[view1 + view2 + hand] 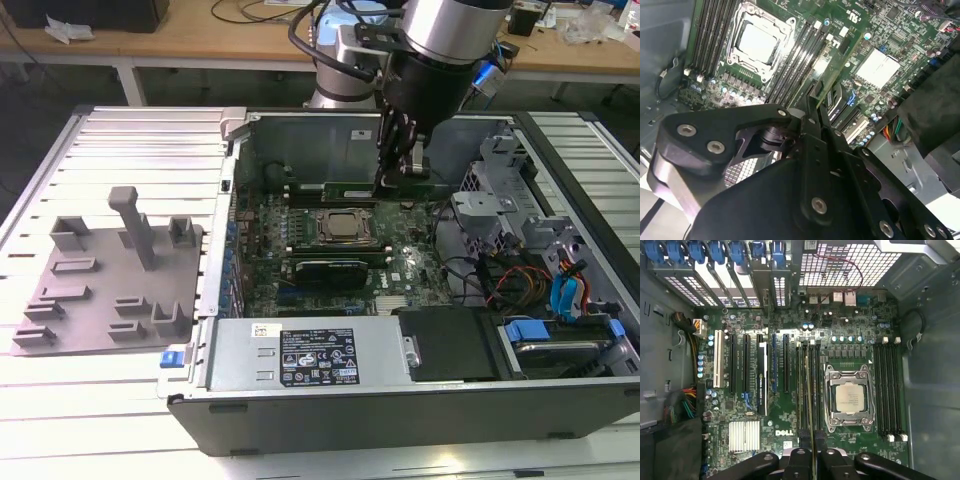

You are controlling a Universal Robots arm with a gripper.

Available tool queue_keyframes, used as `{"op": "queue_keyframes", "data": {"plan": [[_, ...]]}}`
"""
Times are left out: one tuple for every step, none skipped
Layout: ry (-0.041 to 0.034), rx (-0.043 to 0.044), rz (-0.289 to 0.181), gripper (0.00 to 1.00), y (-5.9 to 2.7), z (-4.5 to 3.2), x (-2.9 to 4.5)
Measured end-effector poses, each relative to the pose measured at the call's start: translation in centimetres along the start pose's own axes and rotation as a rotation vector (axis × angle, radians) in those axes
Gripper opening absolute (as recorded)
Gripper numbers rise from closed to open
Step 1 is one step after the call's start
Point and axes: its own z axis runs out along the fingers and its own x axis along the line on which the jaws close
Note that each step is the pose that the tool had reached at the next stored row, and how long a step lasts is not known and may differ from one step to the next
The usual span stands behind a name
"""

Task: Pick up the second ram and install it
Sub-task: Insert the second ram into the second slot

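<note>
The second ram [340, 189] is a thin green stick, and my gripper [398, 178] is shut on it inside the open computer case. In the first wrist view the ram [810, 390] shows edge-on, running out from my gripper [811, 452] along the memory slots [802, 385] beside the CPU socket [849, 397]. The second wrist view has the ram [832, 65] slanting away from the gripper [816, 107] over the slots next to the CPU socket [757, 42]. I cannot tell whether the stick touches a slot.
A grey holder plate [110, 280] with upright pegs lies on the slatted table at the exterior view's left. Inside the case [240, 150] are a power supply [310, 355], a drive cage [520, 220] and loose cables [530, 285]. Expansion slots [740, 370] line the board.
</note>
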Motion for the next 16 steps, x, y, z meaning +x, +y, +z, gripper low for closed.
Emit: {"op": "queue_keyframes", "data": {"plan": [[-0.0001, 0.0, 0.0, 0.11, -0.01, 0.0, 0.0], [0.0, 0.0, 0.0, 0.11, -0.02, 0.0, 0.0], [-0.0001, 0.0, 0.0, 0.11, 0.0, 0.0, 0.0], [-0.0002, 0.0, 0.0, 0.11, 0.03, 0.05, 0.0], [-0.0002, 0.0001, 0.0, 0.11, 0.05, 0.16, -0.01], [-0.0008, 0.0, 0.0, 0.11, 0.03, 0.56, 0.01], [-0.0011, 0.0, 0.0, 0.11, -0.02, 0.95, 0.03], [-0.0014, 0.0001, 0.0, 0.11, -0.05, 1.2, 0.04], [-0.0013, 0.0, 0.0, 0.11, -0.08, 1.42, 0.05], [-0.0013, -0.0001, 0.0, 0.11, -0.09, 1.59, 0.05], [-0.0014, 0.0, 0.0, 0.11, -0.12, 1.81, 0.07], [-0.0014, 0.0, 0.0, 0.11, -0.17, 2.2, 0.08], [-0.0014, 0.0, 0.0, 0.11, -0.26, 2.96, 0.11], [-0.0014, 0.0, 0.0, 0.11, -0.29, 3.21, 0.13], [-0.0014, 0.0, 0.0, 0.11, -0.33, 3.53, 0.14], [-0.0014, 0.0, 0.0, 0.11, -0.37, 3.84, 0.15]]}}
